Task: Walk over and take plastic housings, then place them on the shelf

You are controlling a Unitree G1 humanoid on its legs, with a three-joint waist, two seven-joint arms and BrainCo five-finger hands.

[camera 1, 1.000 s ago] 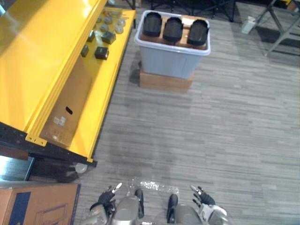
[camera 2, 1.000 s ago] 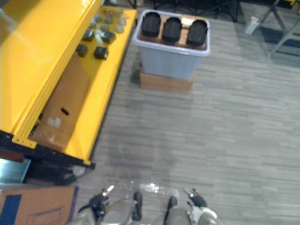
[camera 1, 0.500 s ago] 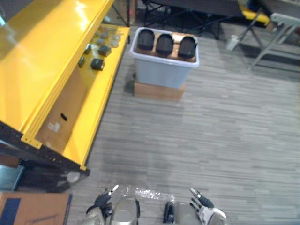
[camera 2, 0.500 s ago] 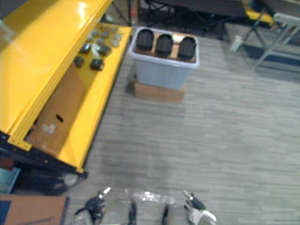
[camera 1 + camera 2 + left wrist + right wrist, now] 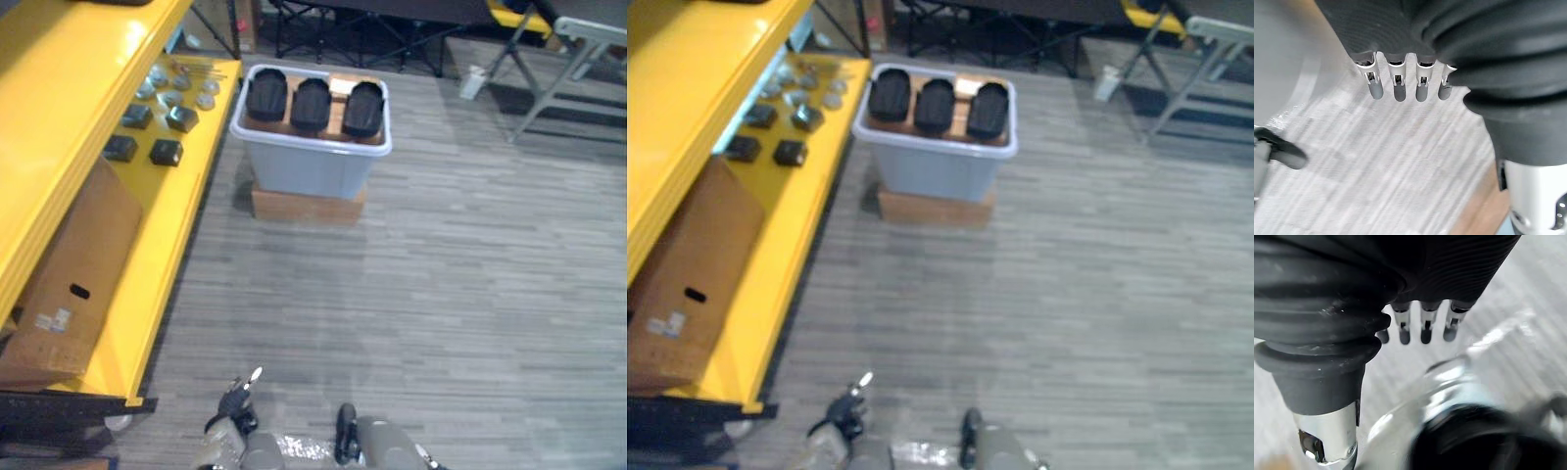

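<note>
Sitting side by side in a grey bin (image 5: 313, 168) far ahead, three black plastic housings (image 5: 311, 104) are showing as rounded, oblong shells with a slight sheen. The bin is standing on a brown box (image 5: 306, 206), just right of the yellow shelf (image 5: 167, 225). They are probably light, stiff and a little slippery, so gripping across the long rim looks safest. The left hand (image 5: 1396, 85) and right hand (image 5: 1422, 328) are hanging beside the legs, fingers straight, slightly spread, holding nothing.
</note>
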